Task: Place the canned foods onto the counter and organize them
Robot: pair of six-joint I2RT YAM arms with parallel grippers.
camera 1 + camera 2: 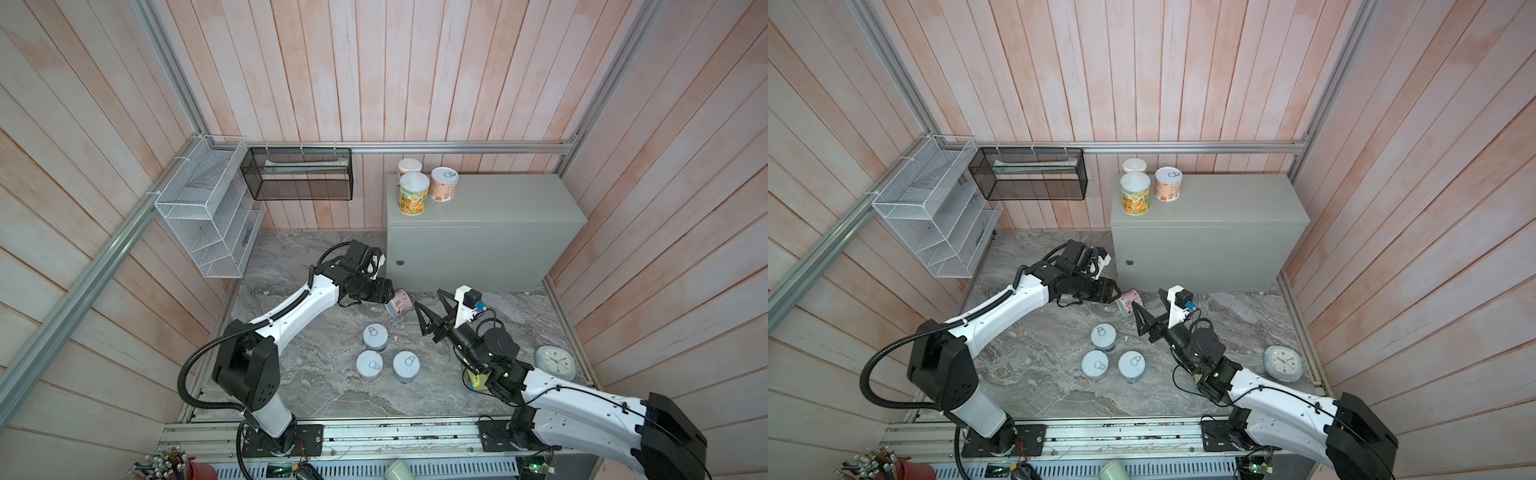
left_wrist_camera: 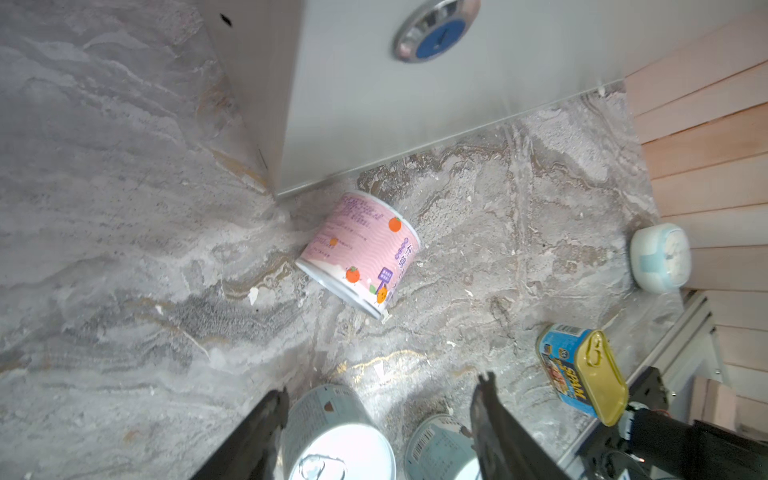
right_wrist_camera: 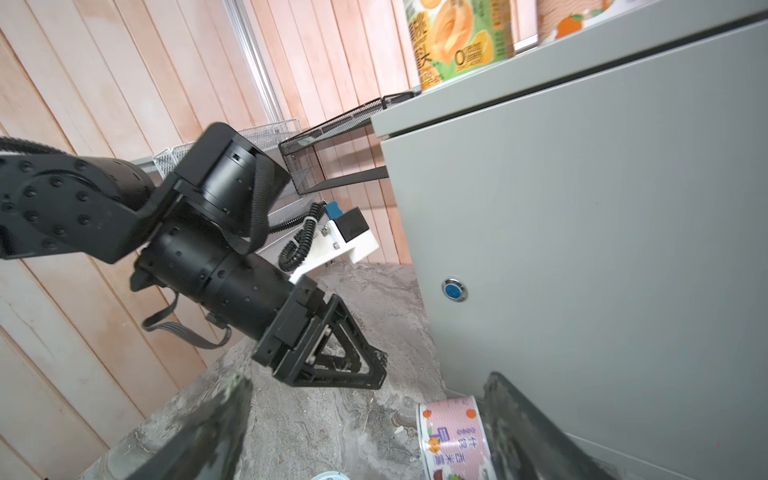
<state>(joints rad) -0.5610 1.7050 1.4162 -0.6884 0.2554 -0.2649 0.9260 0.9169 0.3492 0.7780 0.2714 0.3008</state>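
Left gripper: we see its fingers parted with nothing between them, so it is empty. It hangs low over the marble floor and points at the pink can.

Right gripper: its jaws are spread wide and nothing is held. In the right wrist view the pink can shows close to one finger; we cannot tell whether they touch.

The pink can lies on its side on the marble, just beside the lower front left corner of the counter, between the two grippers.

On the counter top, at its back left corner, the front yellow-green can and the rear yellow-green can, both white-lidded, stand one behind the other. The peach can stands just beside them. All three are upright.

On the marble, the blue cans number three and stand upright in a close triangle, apart from each other, between the two arms.

The gold oblong tin sits on the marble by the right arm; in both top views that arm hides most of it.

The white clock lies near the right wall.
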